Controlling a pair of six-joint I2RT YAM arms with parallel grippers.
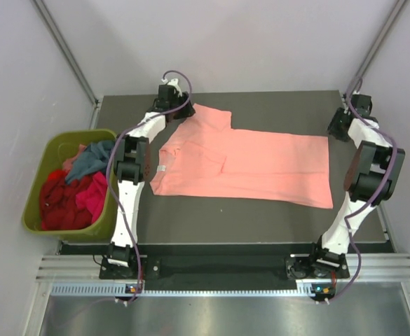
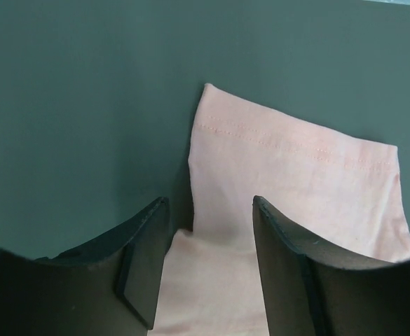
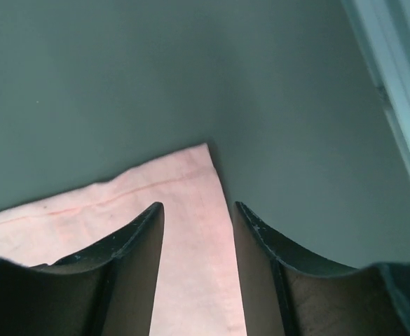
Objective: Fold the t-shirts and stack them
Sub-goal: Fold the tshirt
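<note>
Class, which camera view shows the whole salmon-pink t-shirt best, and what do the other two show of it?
The top external view: the salmon-pink t-shirt lies spread flat, almost wholly visible. The left wrist view shows only a sleeve with its stitched hem; the right wrist view, just one hemmed corner.

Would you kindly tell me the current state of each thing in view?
Salmon-pink t-shirt: spread flat on the table, not folded up.
Olive-green bin: upright, holding clothes.
Other t-shirts: crumpled in a heap inside that bin.
Left gripper: fingers apart over the sleeve, empty.
Right gripper: fingers apart over the hem corner, empty.
</note>
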